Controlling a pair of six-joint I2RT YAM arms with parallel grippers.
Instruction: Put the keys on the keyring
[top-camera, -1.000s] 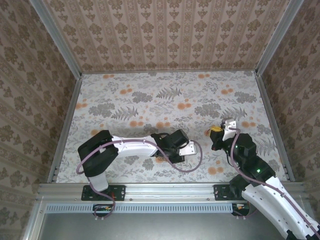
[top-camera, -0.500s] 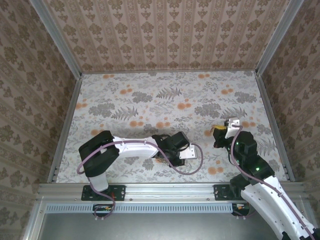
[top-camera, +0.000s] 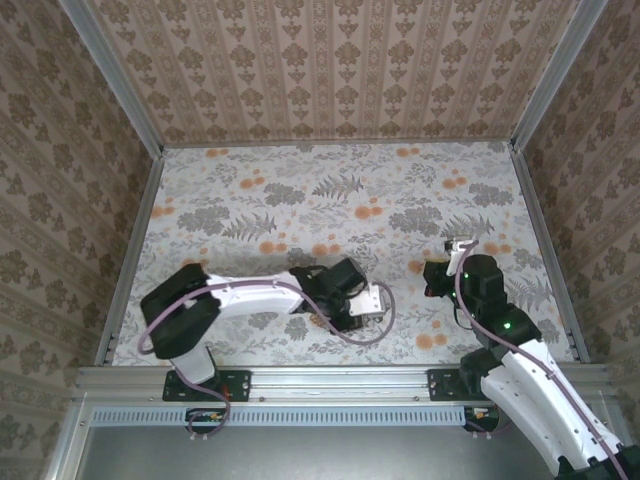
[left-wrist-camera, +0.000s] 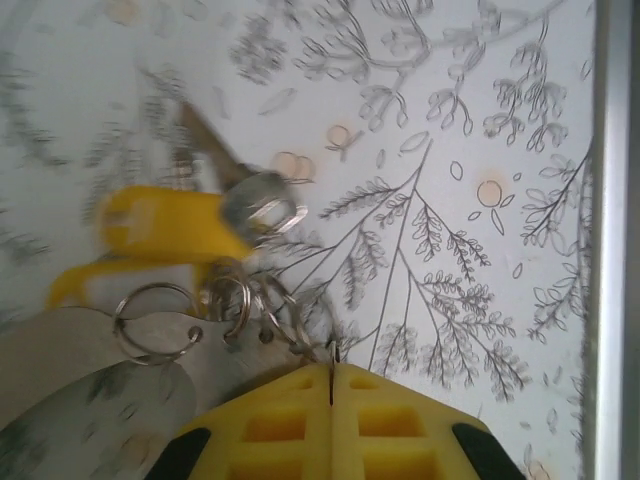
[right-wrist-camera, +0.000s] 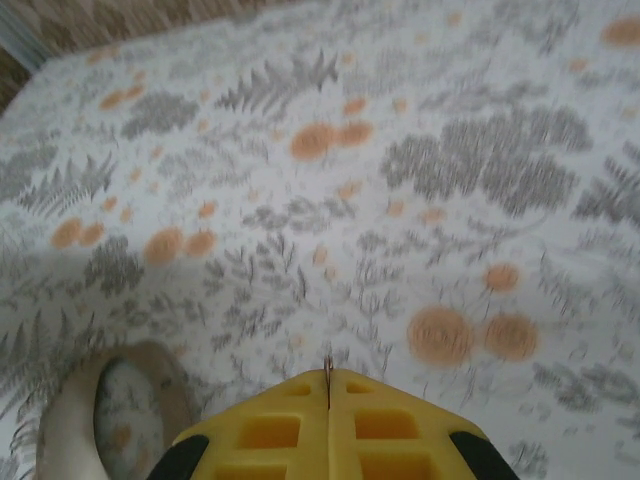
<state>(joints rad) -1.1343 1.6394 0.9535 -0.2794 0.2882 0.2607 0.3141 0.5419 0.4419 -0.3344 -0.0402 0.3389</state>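
Observation:
In the left wrist view, my left gripper (left-wrist-camera: 331, 372) is shut, and the thin wire of a keyring (left-wrist-camera: 300, 335) is pinched between its yellow pads. Linked to it is a bunch of steel rings (left-wrist-camera: 232, 300), a yellow-headed key (left-wrist-camera: 165, 227), a silver key (left-wrist-camera: 262, 203) and a flat metal tag (left-wrist-camera: 90, 360), all hanging just above the table. From above, this gripper (top-camera: 324, 318) points down under its wrist at front centre. My right gripper (right-wrist-camera: 328, 385) is shut too, with a thin metal sliver (right-wrist-camera: 327, 367), apparently a key seen edge-on, between its pads. It hovers at the right (top-camera: 438, 272).
The floral tablecloth (top-camera: 330, 200) is bounded by patterned walls and a metal rail (left-wrist-camera: 612, 250) along the near edge. A tan curved shape (right-wrist-camera: 70, 420) lies blurred at the lower left of the right wrist view. A purple cable (top-camera: 365, 338) loops beneath the left wrist.
The left arm's elbow has swung left and its wrist has turned a little, with the ring still pinched. The right gripper came down slightly.

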